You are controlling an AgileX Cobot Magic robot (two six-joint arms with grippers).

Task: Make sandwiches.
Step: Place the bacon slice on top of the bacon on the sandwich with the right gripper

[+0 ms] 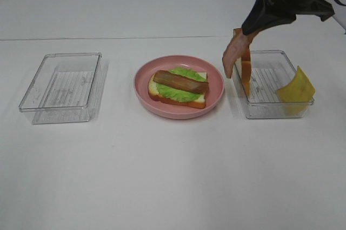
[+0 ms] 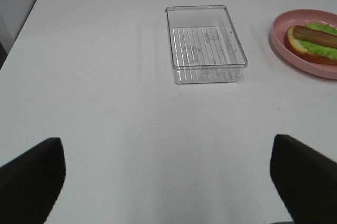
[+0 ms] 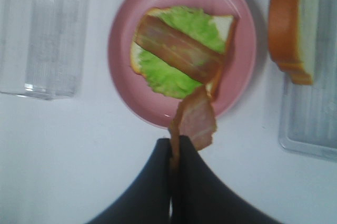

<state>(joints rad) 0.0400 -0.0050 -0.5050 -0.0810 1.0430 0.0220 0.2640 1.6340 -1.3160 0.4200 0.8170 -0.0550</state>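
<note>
On the white tabletop (image 1: 162, 176) the half-built sandwich (image 1: 178, 86) lies on the pink plate (image 1: 141, 86). The right claw (image 1: 252, 26) is closed on the very end of a bacon strip (image 1: 233, 54), which hangs by the clear box (image 1: 273, 112). So thin a pinch may let the limp strip slip, or swing and land off the bread. The left claw (image 2: 168, 179) stands wide open, empty.
</note>
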